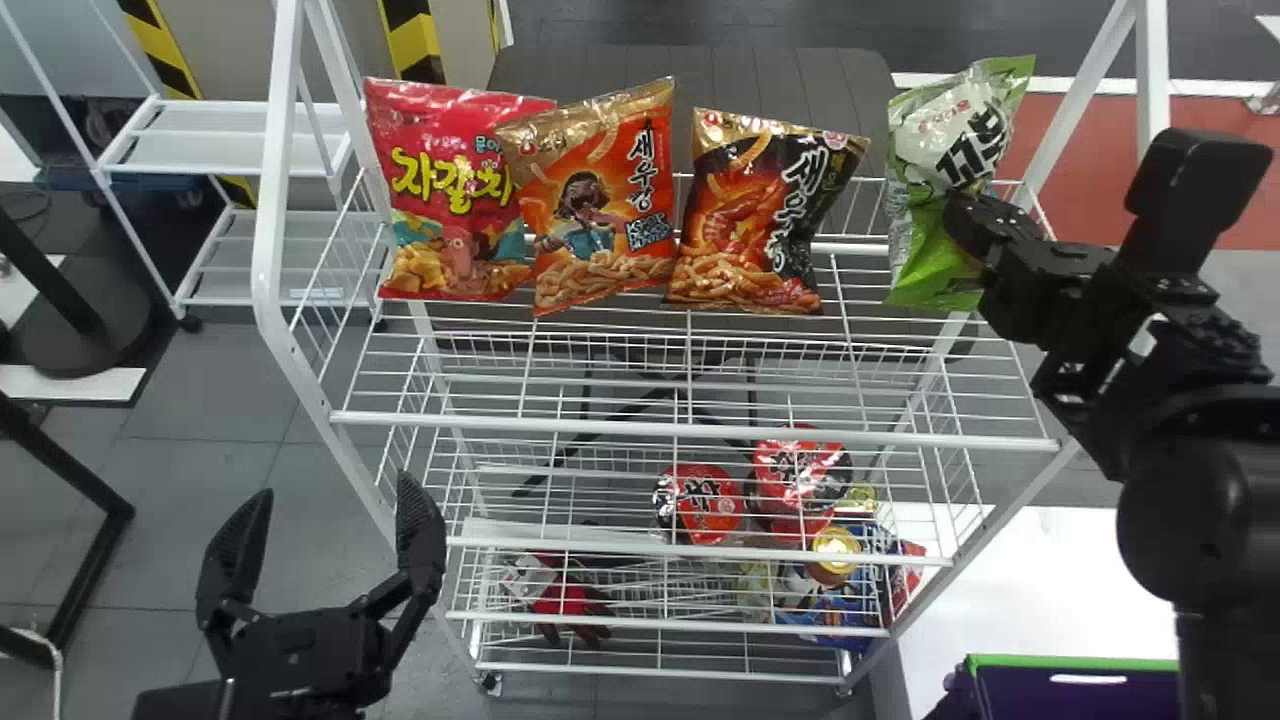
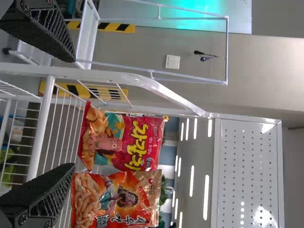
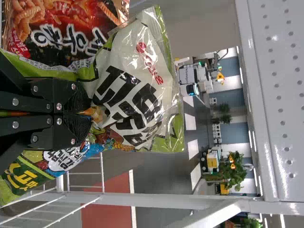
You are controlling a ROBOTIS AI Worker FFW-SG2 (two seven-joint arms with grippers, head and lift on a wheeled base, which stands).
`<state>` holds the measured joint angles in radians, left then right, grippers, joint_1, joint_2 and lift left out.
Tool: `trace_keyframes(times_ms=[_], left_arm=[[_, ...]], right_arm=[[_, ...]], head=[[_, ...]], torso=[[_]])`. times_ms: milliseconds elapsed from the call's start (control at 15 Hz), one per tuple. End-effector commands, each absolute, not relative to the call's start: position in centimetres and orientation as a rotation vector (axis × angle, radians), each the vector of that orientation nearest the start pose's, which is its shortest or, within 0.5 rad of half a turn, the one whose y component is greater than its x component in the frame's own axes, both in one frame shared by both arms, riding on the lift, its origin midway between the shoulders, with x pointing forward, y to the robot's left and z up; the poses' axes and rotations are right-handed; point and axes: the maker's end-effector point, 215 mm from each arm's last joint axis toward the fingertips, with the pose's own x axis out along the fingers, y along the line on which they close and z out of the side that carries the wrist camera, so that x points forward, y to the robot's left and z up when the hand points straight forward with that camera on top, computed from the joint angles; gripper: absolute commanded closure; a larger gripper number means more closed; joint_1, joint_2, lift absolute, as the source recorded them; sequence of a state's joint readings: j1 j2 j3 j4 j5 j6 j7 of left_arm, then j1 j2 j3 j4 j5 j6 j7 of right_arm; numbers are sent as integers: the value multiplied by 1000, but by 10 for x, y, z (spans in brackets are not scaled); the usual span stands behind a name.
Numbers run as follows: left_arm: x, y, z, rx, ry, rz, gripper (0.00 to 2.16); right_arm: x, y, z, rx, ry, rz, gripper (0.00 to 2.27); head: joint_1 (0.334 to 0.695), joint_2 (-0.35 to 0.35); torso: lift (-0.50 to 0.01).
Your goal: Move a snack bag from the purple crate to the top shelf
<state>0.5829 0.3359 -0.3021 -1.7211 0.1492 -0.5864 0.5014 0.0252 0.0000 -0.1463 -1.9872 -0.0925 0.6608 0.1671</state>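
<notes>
I am holding the green-and-white snack bag [image 1: 945,135] at the right end of the top shelf [image 1: 690,430], roughly upright, with its top tilting a little to the right. My right tool [image 1: 960,220] is closing firmly on it around the middle, the two black fingers pressing together and the wrapper creasing around them. I cannot tell whether the bag's bottom is touching the wires.

To the left of it, with a gap between, a black-and-orange bag [image 1: 765,215] is standing on the same shelf. Just beside that one, an orange bag [image 1: 605,205] is leaning, its edge overlapping the red bag [image 1: 450,190] that is standing farthest left. All three are facing me.

Below, on a lower level of the rack, two red bowls [image 1: 705,505] [image 1: 800,470] are sitting towards the right, and a red-and-black item [image 1: 570,600] is lying lower down on the left.

My left tool [image 1: 335,490] is waiting in front of the rack at its left, its fingers spreading wide and holding nothing. The purple crate [image 1: 1090,695] is sitting low on the right, its green rim showing near my right arm.
</notes>
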Motion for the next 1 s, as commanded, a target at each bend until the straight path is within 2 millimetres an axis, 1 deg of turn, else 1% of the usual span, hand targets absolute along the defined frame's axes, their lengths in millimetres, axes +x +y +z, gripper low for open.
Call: trace_keyframes(times_ms=[0, 267, 467, 667, 800, 933], left_arm=[[358, 243, -401, -62, -59, 138, -2], [358, 243, -401, -63, -62, 139, -2], [358, 249, -402, -59, -64, 151, -2], [358, 251, -403, -59, -65, 156, -2], [360, 253, -402, -58, -68, 160, -2], [362, 256, -402, -57, -69, 163, -2]], right_arm=[[583, -269, -332, 126, 266, 50, 1990], [598, -275, -346, 114, 250, 33, 1990], [606, -278, -351, 84, 234, 22, 1990], [603, -272, -350, 60, 177, 29, 1990], [593, -264, -347, 37, 117, 22, 1990], [582, -262, -340, 2, 51, -4, 1990]], head=[[695, -21], [695, -33], [695, -38], [695, -33], [695, -28], [695, -22]], torso=[[0], [0], [0], [0], [0], [0]])
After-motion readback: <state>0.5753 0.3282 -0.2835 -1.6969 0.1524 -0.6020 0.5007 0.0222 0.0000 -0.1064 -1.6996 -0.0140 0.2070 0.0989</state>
